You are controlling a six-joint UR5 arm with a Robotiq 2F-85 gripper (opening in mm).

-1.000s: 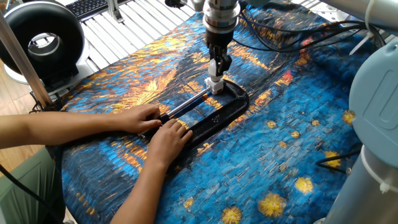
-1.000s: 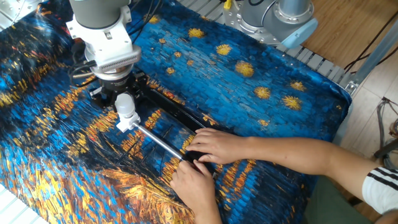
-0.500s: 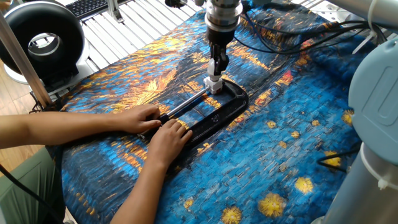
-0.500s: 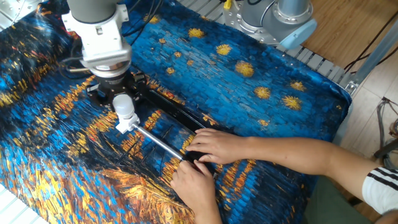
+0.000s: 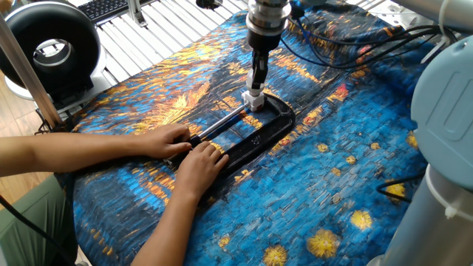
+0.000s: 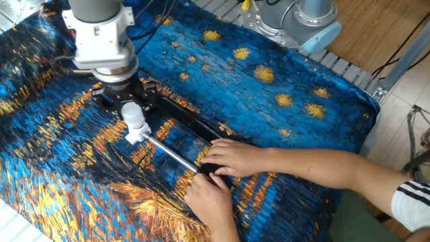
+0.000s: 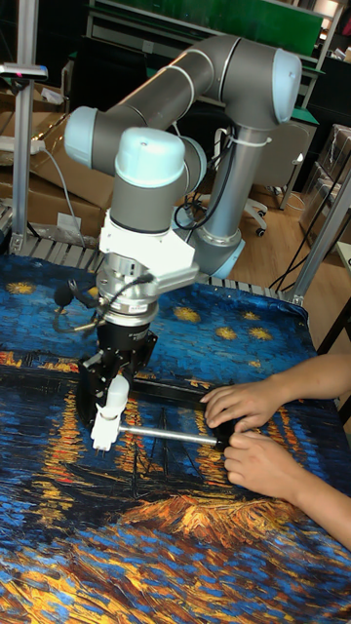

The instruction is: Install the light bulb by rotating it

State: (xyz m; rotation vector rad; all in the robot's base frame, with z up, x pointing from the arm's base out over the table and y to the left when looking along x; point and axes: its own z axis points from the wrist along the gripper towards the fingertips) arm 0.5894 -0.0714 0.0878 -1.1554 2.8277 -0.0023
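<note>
Pointing straight down at upper centre of one fixed view, gripper [image 5: 257, 76] with fingers closed on the light bulb [image 5: 256, 80], above the socket block [image 5: 253, 101] at the far end of the black C-clamp [image 5: 251, 135]. Lower left, two human hands [image 5: 191, 155] pressing the clamp onto the starry painted cloth [image 5: 332, 170]. Upper left, black round fan [image 5: 48, 52] beside slatted metal tabletop [image 5: 159, 29].

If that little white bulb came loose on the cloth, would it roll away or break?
The light bulb looks round and smooth, so it would likely roll. It seems small and probably light, possibly fragile. The gripper grips its globe, above the socket block.
</note>
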